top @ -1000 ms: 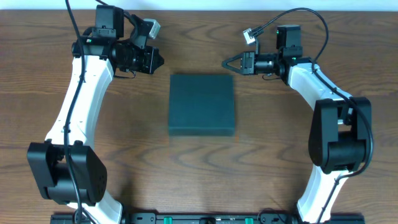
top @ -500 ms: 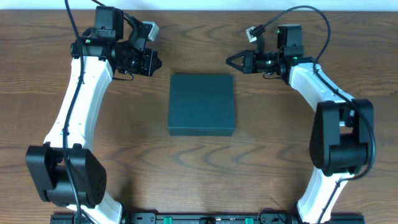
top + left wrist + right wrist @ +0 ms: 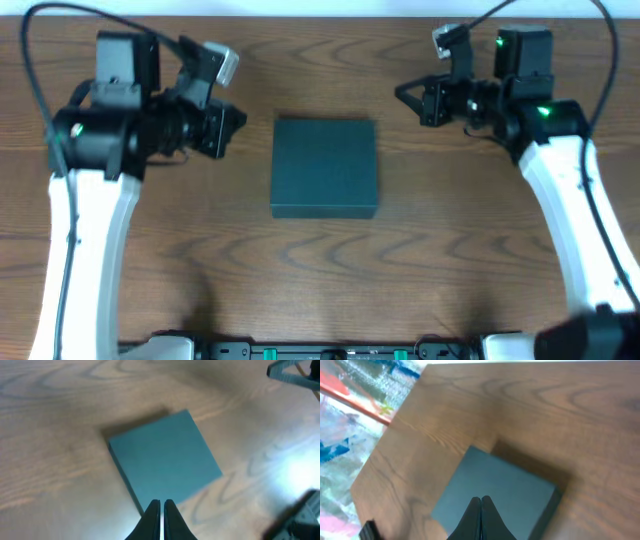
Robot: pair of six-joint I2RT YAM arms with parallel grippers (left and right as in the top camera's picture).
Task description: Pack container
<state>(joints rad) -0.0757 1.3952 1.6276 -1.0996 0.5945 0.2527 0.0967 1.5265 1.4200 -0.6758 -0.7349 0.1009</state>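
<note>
Sitting flat near the middle of the wooden table (image 3: 300,270), the container (image 3: 325,167) has bare wood on all four sides, and its edges run square to the table's. The left gripper (image 3: 236,122) hangs to the left of the box's far left corner. The right gripper (image 3: 404,93) hangs to the right of and beyond its far right corner. Both are clear of the box and point inward toward it. In the left wrist view the thin black fingers (image 3: 154,515) are pressed together above the box's near edge, holding nothing. In the right wrist view the fingers (image 3: 476,510) likewise meet in a closed point over the lid.

The container is a dark teal-green square, matte and plain, with crisp corners, low walls and its lid down flat. The table is brown with a broad wavy grain, and one patch shows pale glare. The arms have white shells and black joints. Beyond the table's edge, the right wrist view shows blurred red and blue shapes that cannot be made out.
</note>
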